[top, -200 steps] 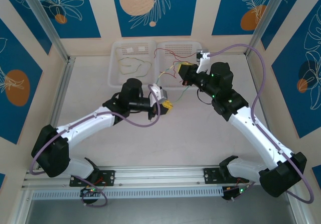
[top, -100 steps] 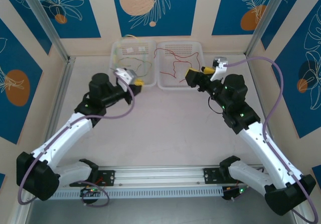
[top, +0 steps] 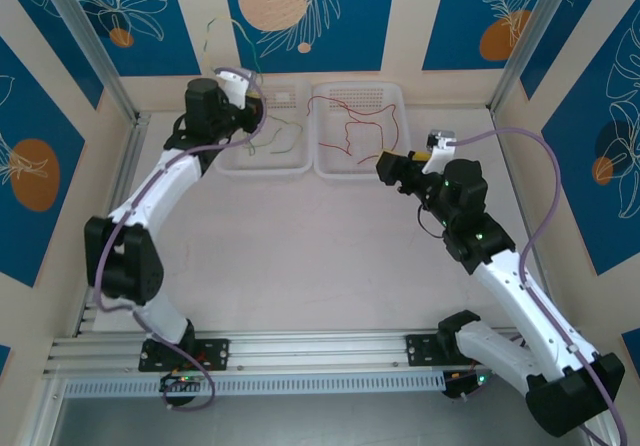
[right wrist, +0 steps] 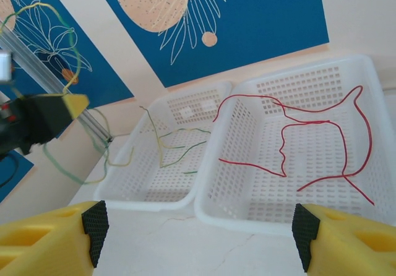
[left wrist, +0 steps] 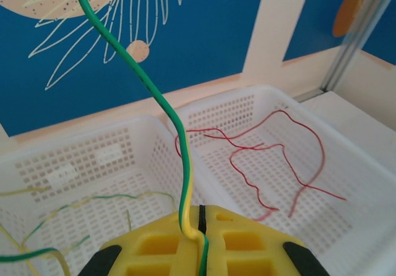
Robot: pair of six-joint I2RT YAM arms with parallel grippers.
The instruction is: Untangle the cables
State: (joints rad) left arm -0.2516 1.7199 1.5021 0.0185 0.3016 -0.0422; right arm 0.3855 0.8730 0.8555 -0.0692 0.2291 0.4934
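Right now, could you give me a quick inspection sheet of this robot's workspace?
Surface: pale table.
Job's things: red cables in the right basket; yellow-green cables in the left basket.
Clutter: nothing seen.
Jaws: left jaws shut on a yellow-green cable that sticks up above them; right jaws open, holding nothing.
Cables: purple-grey hoses along both arms.
Surroundings: blue flower-print panels, metal frame posts.
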